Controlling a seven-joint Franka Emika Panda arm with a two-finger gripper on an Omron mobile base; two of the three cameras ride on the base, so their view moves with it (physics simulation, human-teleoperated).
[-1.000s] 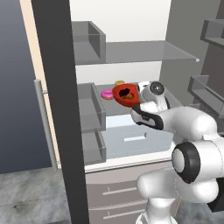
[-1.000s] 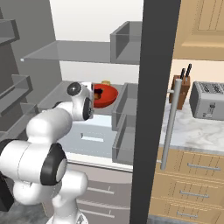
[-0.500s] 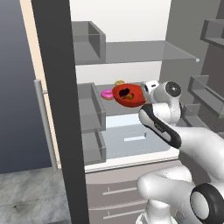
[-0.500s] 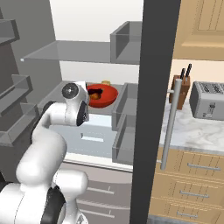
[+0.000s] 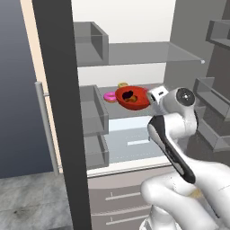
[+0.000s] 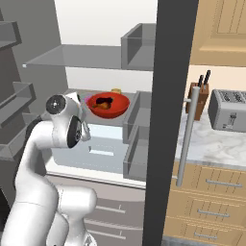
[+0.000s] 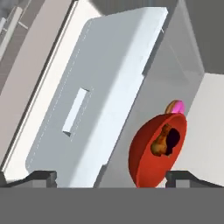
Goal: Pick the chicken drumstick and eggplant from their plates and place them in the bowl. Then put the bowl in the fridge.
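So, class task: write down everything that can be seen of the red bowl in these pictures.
The bowl is round, glossy and red, smooth like glazed ceramic or plastic. It sits upright on a grey shelf inside the open fridge. Inside it lie an orange-brown chicken drumstick and a dark, almost black eggplant, close together. A pink ring-shaped item lies on the shelf right beside its rim. The open fingers are clear of it; nothing grips it.
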